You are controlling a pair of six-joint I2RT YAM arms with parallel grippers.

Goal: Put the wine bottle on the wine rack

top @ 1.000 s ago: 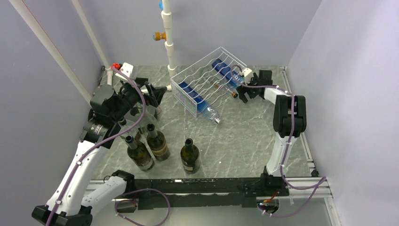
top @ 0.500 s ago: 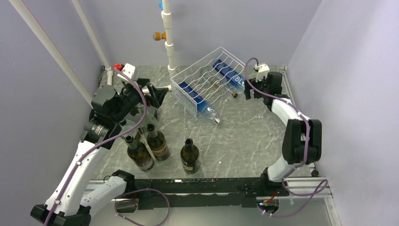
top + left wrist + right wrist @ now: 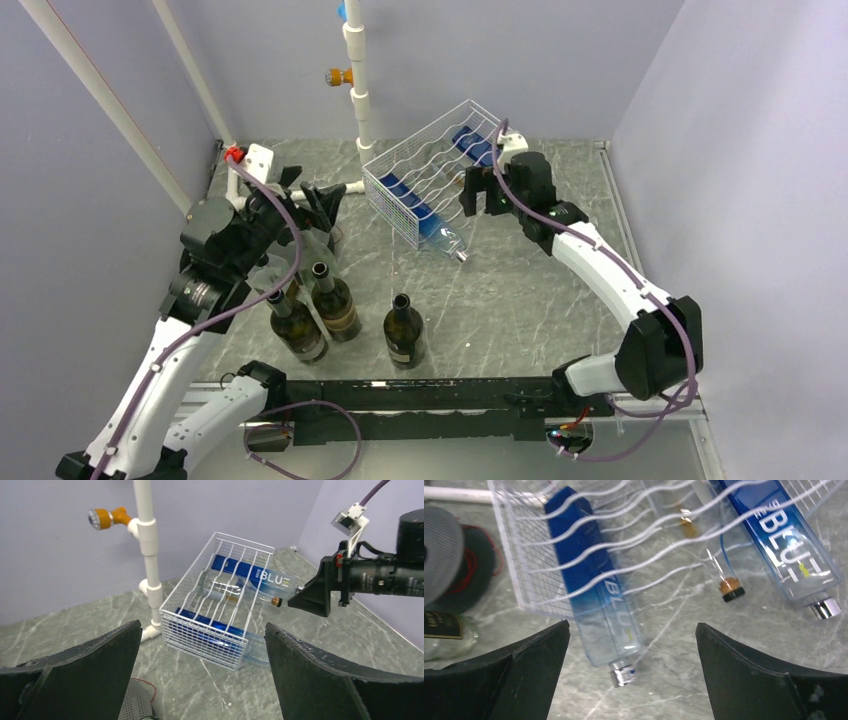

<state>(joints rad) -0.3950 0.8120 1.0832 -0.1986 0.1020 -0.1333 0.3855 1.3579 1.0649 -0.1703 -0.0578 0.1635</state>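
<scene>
Wine bottles (image 3: pixel 404 332) — three dark ones — stand upright near the left gripper (image 3: pixel 202 675); the right gripper (image 3: pixel 631 680) hangs at the wine rack's (image 3: pixel 425 165) edge. Both sets of fingers are spread apart, empty.

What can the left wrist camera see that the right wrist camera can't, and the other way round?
Only the left wrist view shows the orange nozzle on the upright white pipe, and the right arm beside the rack. Only the right wrist view shows a labelled bottle at its left edge. Both show the white wire rack, the blue bottles lying in it, and a clear bottle with a brown stopper between them.
</scene>
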